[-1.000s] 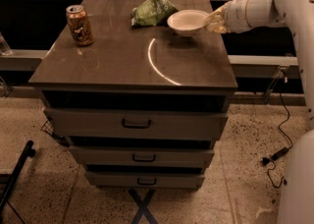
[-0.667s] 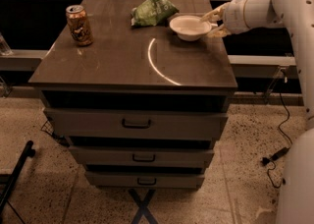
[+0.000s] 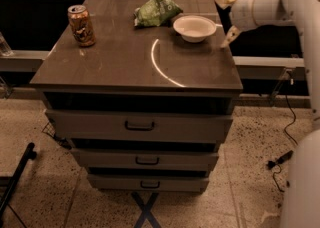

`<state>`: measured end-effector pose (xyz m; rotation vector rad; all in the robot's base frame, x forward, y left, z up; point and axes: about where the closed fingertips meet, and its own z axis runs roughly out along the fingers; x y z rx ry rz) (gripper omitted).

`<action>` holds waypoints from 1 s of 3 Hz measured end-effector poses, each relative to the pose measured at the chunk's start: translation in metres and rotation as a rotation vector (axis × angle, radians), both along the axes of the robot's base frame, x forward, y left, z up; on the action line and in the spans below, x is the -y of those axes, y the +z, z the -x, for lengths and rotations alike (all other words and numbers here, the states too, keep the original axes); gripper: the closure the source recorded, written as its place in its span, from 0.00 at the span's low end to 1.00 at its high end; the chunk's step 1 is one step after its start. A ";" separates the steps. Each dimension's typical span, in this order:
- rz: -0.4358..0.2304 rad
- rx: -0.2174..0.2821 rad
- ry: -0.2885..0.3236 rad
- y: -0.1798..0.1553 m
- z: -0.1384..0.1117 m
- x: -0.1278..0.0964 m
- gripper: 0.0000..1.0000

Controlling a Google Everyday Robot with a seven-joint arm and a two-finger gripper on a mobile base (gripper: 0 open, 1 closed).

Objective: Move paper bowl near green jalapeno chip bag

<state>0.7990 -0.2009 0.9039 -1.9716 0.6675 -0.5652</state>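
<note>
Now the two-finger end effector (image 3: 219,18) hung wide open and empty, just right of the round white paper bowl (image 3: 194,27). The bowl sat on the dark tabletop (image 3: 115,62) just beside the glossy green jalapeno chip bag (image 3: 157,11), and the white arm (image 3: 265,9) reached in from the right.

Upright white paper bowl (image 3: 194,26) just beside green jalapeno chip bag (image 3: 157,11), hand (image 3: 219,18) near.

No legible text, brand or number anywhere in view. Drink can (image 3: 81,25): tan-and-brown print, letters unreadable. Green jalapeno chip bag (image 3: 157,11): pale markings on the foil, unreadable. Paper bowl (image 3: 195,27): plain white surface. Gripper (image 3: 226,16): at the far right edge of the table (image 3: 115,67), just right of the paper bowl and apart from it, fingers spread, holding nothing.
</note>
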 end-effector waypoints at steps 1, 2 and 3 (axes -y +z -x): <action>-0.028 0.050 -0.036 0.022 -0.002 0.021 0.00; -0.086 0.110 -0.071 0.053 -0.001 0.046 0.00; -0.086 0.110 -0.071 0.053 -0.001 0.046 0.00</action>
